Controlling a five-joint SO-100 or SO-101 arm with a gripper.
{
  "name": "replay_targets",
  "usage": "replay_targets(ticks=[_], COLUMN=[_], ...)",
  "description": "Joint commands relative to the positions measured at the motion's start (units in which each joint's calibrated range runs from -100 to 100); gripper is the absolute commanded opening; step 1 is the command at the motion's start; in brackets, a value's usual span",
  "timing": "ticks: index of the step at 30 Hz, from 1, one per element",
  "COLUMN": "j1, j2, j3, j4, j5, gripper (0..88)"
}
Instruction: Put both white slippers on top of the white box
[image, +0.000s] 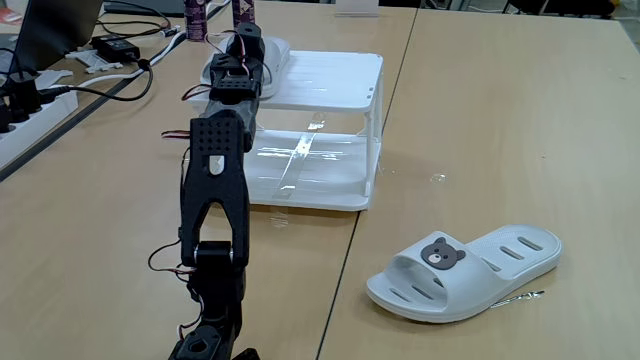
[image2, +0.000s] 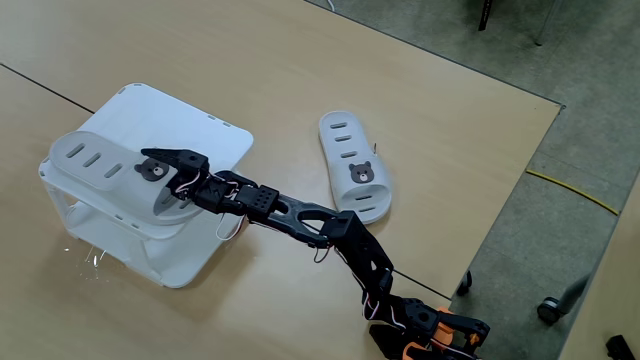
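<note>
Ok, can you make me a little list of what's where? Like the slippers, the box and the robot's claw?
slipper one: lying on top of the white box, near one edge
slipper two: flat on the table, apart from the box, bear badge facing up
robot arm: stretched from its base toward the box
gripper: over slipper one's bear end; it is partly open
left to do: slipper two is not yet on the box

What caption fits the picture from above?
Black robot hand at one off-white rubber bear slipper on the white plastic rack; its twin waits on the wooden table.
</note>
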Motion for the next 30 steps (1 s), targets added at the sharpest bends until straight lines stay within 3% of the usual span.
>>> replay_targets(ticks=[1, 21, 30], j1=[0.1, -0.1, -0.1], j2=[-0.8, -18.8, -35.7], j3=[-6.2, 18.8, 38.1], j4=[-0.3, -0.4, -0.5], j5=[0.4, 0.4, 0.4], gripper=[18.0, 18.5, 18.5])
